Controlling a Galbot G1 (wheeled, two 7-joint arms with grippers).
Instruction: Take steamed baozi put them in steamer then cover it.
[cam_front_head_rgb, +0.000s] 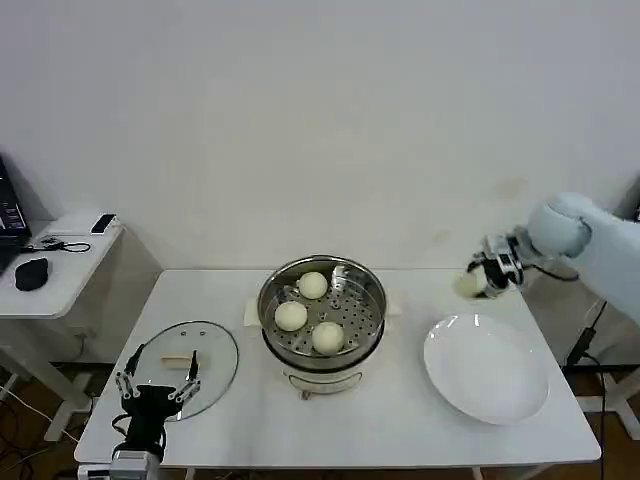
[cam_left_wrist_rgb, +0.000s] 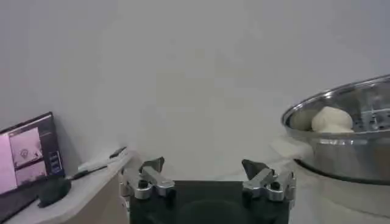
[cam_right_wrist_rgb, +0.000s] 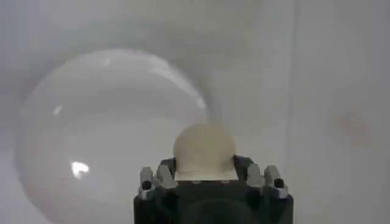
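Right gripper (cam_front_head_rgb: 478, 283), raised above the far right part of the table (cam_front_head_rgb: 400, 420), its fingers closed on the fourth baozi (cam_front_head_rgb: 467, 285); in the right wrist view the same bun (cam_right_wrist_rgb: 204, 152) sits pinched between the two fingers, with the white plate (cam_right_wrist_rgb: 103, 122) bare beneath it. The gripper and its bun hang clear of the plate (cam_front_head_rgb: 490, 375), above and just beyond its far rim

The relation that governs the coming move: the steamer (cam_front_head_rgb: 322, 312) lies toward the robot's left of the loaded gripper, near the table's centre, with open tabletop between them. Being round, the steamer has no long axis to align with. Three baozi (cam_front_head_rgb: 313, 285) (cam_front_head_rgb: 291, 316) (cam_front_head_rgb: 328, 337) already rest on its perforated tray; the free space appears to be on the tray's right side, the side nearer the right gripper. Judged from this, the carry runs leftward over the steamer's rim, then down

Left gripper (cam_front_head_rgb: 157, 385), raised above the near left edge of the table, fingers spread wide and holding nothing; in the left wrist view its fingers (cam_left_wrist_rgb: 149, 179) stand well apart, with the steamer (cam_left_wrist_rgb: 347, 140) off to one side. The cover (cam_front_head_rgb: 195, 360) lies flat on the table just beyond this gripper, its cream handle (cam_front_head_rgb: 175, 362) well below the fingertips. The left arm is the nearer to the cover, and seems placed to lift it once the last bun is in
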